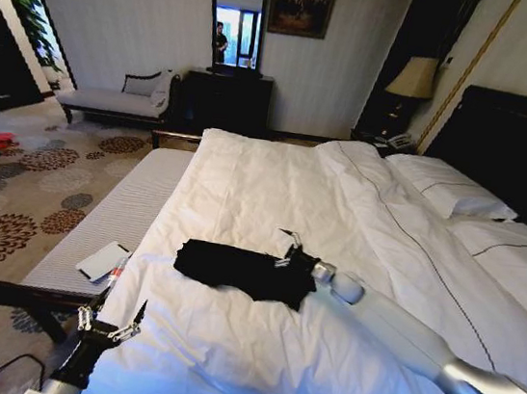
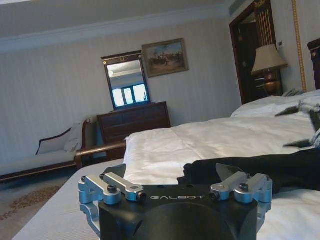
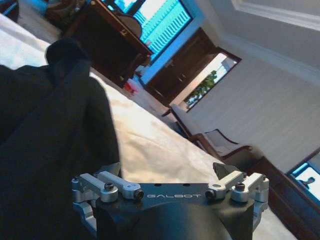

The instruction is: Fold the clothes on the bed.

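Note:
The clothes (image 1: 235,269), one black garment, lie bunched in a long strip on the white duvet of the bed (image 1: 274,189), near its foot. My right gripper (image 1: 288,249) is at the garment's right end, open, one finger against the cloth. In the right wrist view the black fabric (image 3: 50,140) drapes beside and over one side of the right gripper (image 3: 166,172). My left gripper (image 1: 113,318) hangs open past the bed's near left corner, apart from the garment. In the left wrist view the left gripper (image 2: 172,172) faces the garment (image 2: 260,167) across the duvet.
A grey bench (image 1: 120,217) runs along the bed's left side with a white flat object (image 1: 103,260) on it. Pillows (image 1: 449,192) and a dark headboard (image 1: 514,143) are at the right. A dresser (image 1: 226,100) and a chaise (image 1: 111,99) stand at the far wall.

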`<state>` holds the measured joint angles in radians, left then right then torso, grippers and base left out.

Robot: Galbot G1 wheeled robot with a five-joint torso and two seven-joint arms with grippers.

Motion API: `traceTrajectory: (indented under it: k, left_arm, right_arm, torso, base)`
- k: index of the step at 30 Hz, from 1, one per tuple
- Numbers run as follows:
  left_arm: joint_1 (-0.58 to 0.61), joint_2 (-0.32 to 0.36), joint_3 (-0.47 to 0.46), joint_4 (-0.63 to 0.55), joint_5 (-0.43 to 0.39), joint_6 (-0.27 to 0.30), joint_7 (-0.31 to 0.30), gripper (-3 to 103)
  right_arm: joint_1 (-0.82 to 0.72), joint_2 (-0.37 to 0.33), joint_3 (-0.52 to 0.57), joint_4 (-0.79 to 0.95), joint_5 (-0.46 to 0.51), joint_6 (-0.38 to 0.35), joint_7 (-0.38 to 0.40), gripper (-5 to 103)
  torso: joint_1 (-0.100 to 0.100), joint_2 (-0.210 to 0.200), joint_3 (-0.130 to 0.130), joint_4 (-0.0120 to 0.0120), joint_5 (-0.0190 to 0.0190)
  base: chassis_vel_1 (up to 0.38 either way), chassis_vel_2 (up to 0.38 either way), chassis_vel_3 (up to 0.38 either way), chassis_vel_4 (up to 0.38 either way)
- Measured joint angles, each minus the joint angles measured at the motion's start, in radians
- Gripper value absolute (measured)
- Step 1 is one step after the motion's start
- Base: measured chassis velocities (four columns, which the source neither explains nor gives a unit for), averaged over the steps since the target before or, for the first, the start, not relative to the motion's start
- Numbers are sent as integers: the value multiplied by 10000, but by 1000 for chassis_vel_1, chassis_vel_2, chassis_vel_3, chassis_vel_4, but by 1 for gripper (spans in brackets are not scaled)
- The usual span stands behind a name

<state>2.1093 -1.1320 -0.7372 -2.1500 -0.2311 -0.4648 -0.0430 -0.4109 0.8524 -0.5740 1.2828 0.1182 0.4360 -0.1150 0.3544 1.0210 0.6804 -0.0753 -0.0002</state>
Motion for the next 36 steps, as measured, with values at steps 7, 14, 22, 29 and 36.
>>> traceTrajectory:
  k: [7, 14, 22, 29, 36]
  left_arm:
    - [0, 0, 0, 0, 0, 0, 2, 100]
    - [0, 0, 0, 0, 0, 0, 2, 100]
    - [0, 0, 0, 0, -1, -1, 2, 100]
    - [1, 0, 1, 0, -1, -1, 3, 100]
    - [0, 1, 0, 1, -1, -2, 5, 100]
  right_arm:
    - [27, 472, -660, -270, -404, 50, 202, 100]
    - [-272, 169, -1012, 690, -560, -130, 400, 100]
    - [-422, -329, -1127, 1740, -420, -371, 544, 100]
    - [1198, -106, -1363, 1891, 1346, -1051, 836, 100]
    - [2220, 1286, -2332, 129, 1318, -914, 704, 100]
  torso:
    - [0, 0, 0, -3, 0]
    - [0, 0, -1, -3, 0]
    - [-2, 0, -1, -3, 5]
    - [-2, 1, -2, -3, -2]
    - [-1, 0, 0, 0, 1]
  base:
    - [0, 0, 0, 0]
    - [0, 0, 0, 0]
    - [0, 0, 0, 0]
    - [0, 0, 0, 0]
    - [0, 0, 0, 0]
